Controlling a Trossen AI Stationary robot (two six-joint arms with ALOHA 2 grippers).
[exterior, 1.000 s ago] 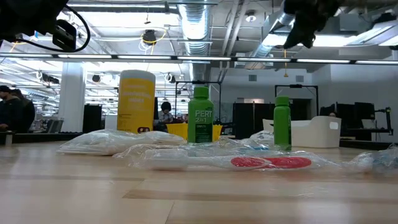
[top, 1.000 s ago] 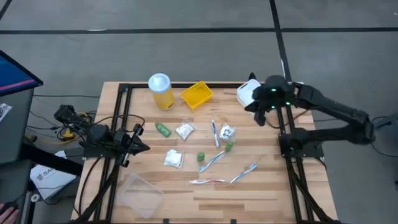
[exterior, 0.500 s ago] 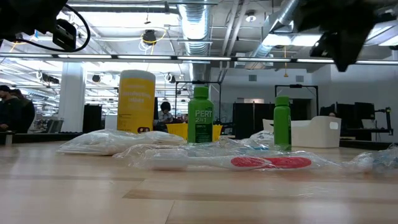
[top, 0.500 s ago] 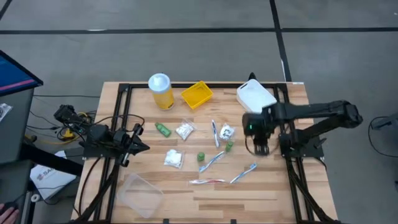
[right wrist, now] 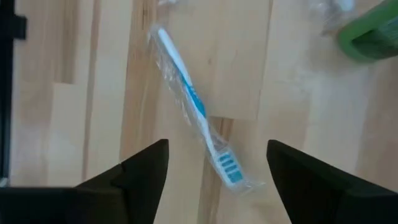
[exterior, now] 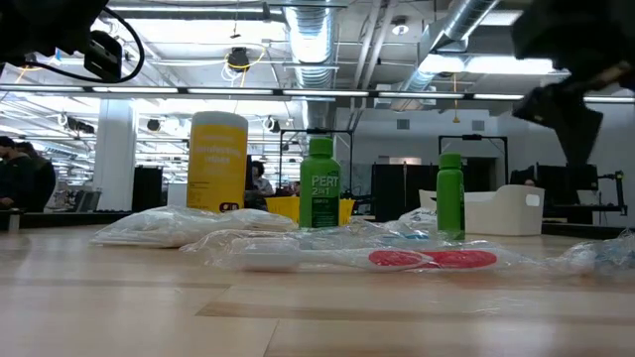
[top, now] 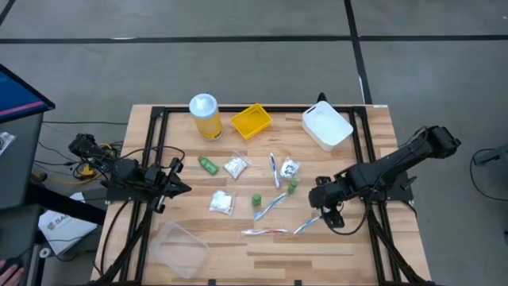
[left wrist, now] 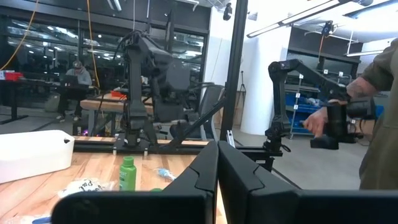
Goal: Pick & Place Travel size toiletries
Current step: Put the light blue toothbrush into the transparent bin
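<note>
The toiletries lie spread over the middle of the table: tiny green bottles (top: 208, 165) (top: 257, 200) (top: 293, 186), clear packets (top: 235, 167) (top: 221, 202) and wrapped toothbrushes (top: 275, 170) (top: 264, 231). My right gripper (top: 325, 210) hangs open over the blue toothbrush (right wrist: 196, 106), which lies flat on the wood in its clear wrapper, one finger (right wrist: 146, 165) off to each side of its head end and neither touching it. My left gripper (top: 179, 187) waits shut at the table's left side.
A yellow jar with a white lid (top: 204, 116), a yellow tray (top: 252, 120) and a white bin (top: 326, 125) stand along the far edge. A clear plastic container (top: 178, 245) sits at the near left. In the left wrist view a person's hand (left wrist: 317, 121) shows beyond the table.
My right gripper has swung from beside the white bin at the far right toward the near edge and down, and now hangs over the blue toothbrush. No toiletry has moved.
</note>
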